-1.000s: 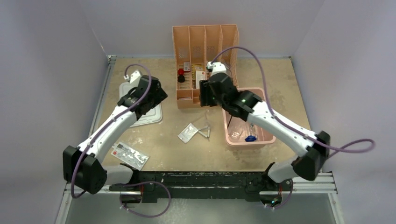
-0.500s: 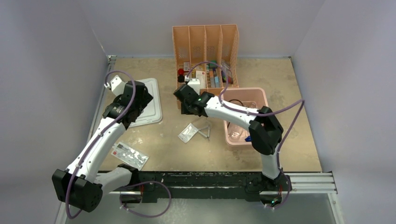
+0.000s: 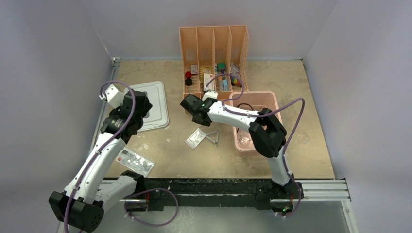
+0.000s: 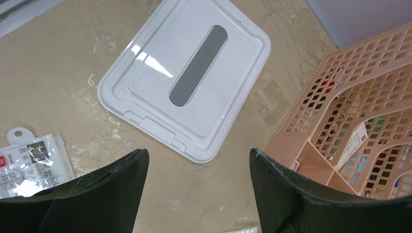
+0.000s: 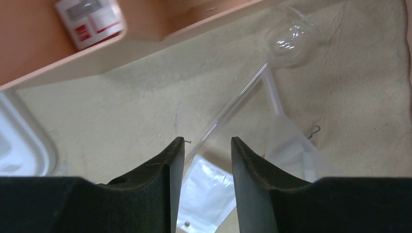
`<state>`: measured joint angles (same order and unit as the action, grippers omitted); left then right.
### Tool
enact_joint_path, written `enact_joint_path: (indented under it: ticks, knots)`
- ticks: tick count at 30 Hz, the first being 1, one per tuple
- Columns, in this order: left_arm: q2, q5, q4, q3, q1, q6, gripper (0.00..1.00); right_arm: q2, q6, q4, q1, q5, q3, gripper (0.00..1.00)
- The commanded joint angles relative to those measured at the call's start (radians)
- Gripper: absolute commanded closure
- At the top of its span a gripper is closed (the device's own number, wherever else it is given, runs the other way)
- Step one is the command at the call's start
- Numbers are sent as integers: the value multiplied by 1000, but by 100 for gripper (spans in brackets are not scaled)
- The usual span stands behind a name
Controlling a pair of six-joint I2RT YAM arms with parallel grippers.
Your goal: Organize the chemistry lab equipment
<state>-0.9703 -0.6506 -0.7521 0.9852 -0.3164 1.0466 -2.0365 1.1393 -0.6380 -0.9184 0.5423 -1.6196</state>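
Straddling the clear glass tube (image 5: 228,109) with jaws narrowly apart, right gripper (image 5: 207,145) seems lined up to pinch it; left gripper (image 4: 197,160) hovers wide apart, empty, over white lid (image 4: 194,82).

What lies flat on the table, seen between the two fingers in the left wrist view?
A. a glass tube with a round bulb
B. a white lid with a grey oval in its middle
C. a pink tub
B: the white lid with its grey oval lies flat on the table, framed by the open fingers of the left gripper.
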Motion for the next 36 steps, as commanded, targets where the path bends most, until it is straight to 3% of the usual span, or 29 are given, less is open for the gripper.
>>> enact_joint_path:
  ticks: [1, 7, 16, 36]
  knots:
    - [4, -23, 2, 4, 4, -45, 24, -29, 90, -51, 14, 65, -40, 56]
    - [3, -4, 23, -16, 4, -37, 23, -42, 119, -49, 18, 63, -34, 53]
    - [-6, 12, 34, -24, 4, -44, 23, -40, 245, -60, 39, 60, -8, 59]
    - [-39, 41, 59, -35, 4, -52, 23, -110, 292, -86, 70, 3, -34, 67]
